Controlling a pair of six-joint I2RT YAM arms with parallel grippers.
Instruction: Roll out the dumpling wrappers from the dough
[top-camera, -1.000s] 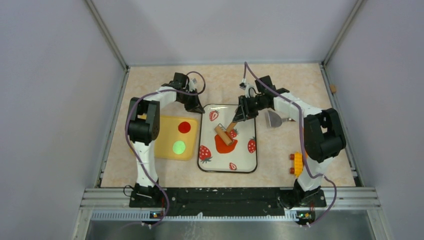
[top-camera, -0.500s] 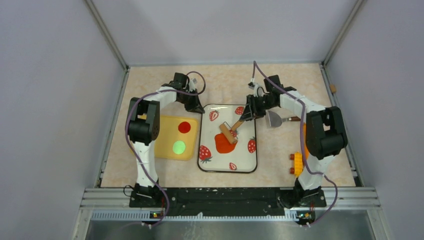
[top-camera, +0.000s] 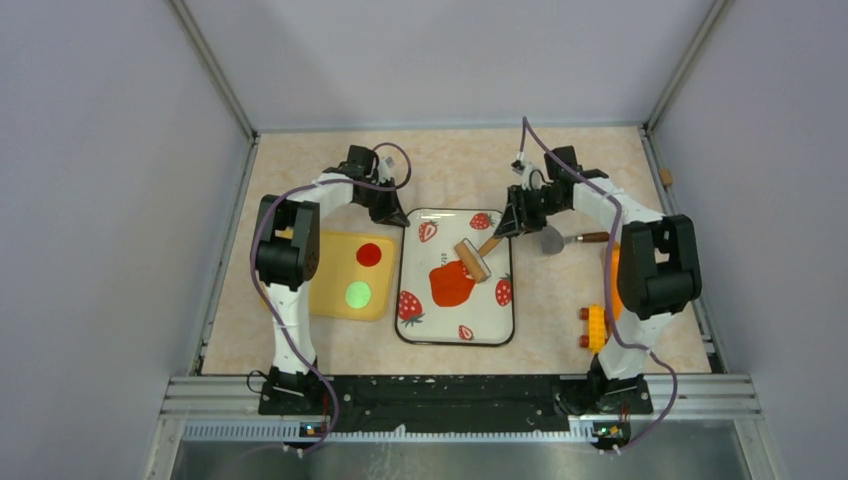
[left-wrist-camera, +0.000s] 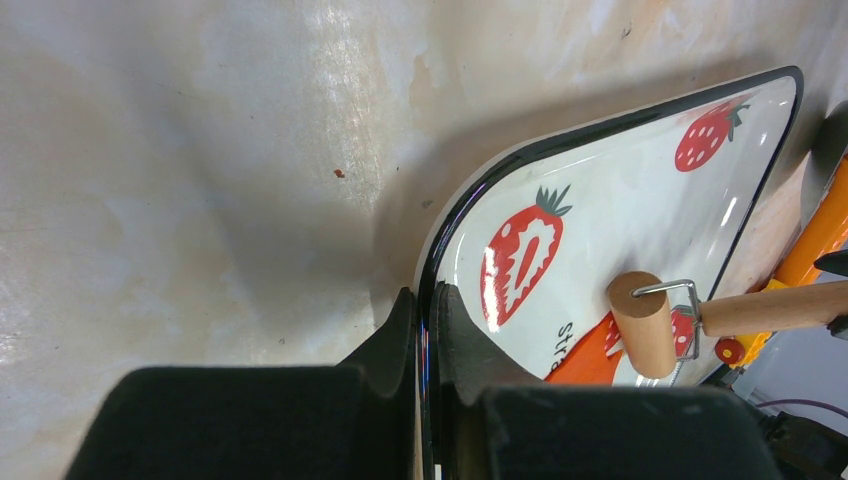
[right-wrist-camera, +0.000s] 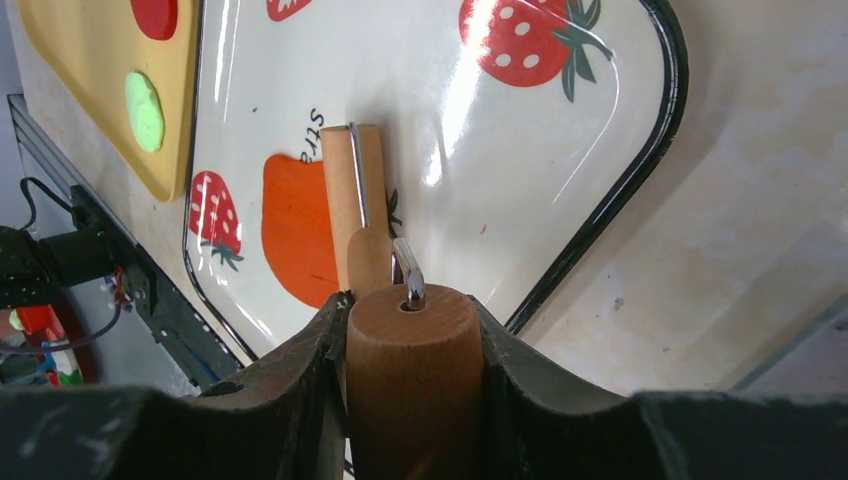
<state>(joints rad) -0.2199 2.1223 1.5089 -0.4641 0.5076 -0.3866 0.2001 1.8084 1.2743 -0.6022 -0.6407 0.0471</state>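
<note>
Top external view: the roller (top-camera: 471, 259) sits at the far right edge of the dough (top-camera: 450, 286). A second ago its wooden barrel lay squarely across that orange-red mass. Since then I have watched my right arm draw back toward its own side, dragging the barrel up and off the middle of the blob and swinging it round as it went.

The right gripper (right-wrist-camera: 408, 306) has its fingers pressed against both sides of the roller's wooden handle, part open only as far as the handle's thickness demands. The left gripper (left-wrist-camera: 424, 318) has not shifted. It is closed tight on the black rim at the far left corner of the strawberry tray (top-camera: 438, 322), pinning it for the stroke.

The dough lies flat in the middle of that tray as an irregular patch, seen past the barrel in the right wrist view (right-wrist-camera: 295, 235).

Two finished dumpling wrappers, a red disc (top-camera: 369, 254) and a green disc (top-camera: 358, 294), rest apart on the yellow board (top-camera: 330, 290) just left of the tray.

I read this as the end of one pull stroke. The dough looks spread but ragged in outline, so I judge it wants either another pass or cutting, and no new wrapper has come out of it yet. With the barrel half off the clay, the next push must begin by setting it back over the blob.
</note>
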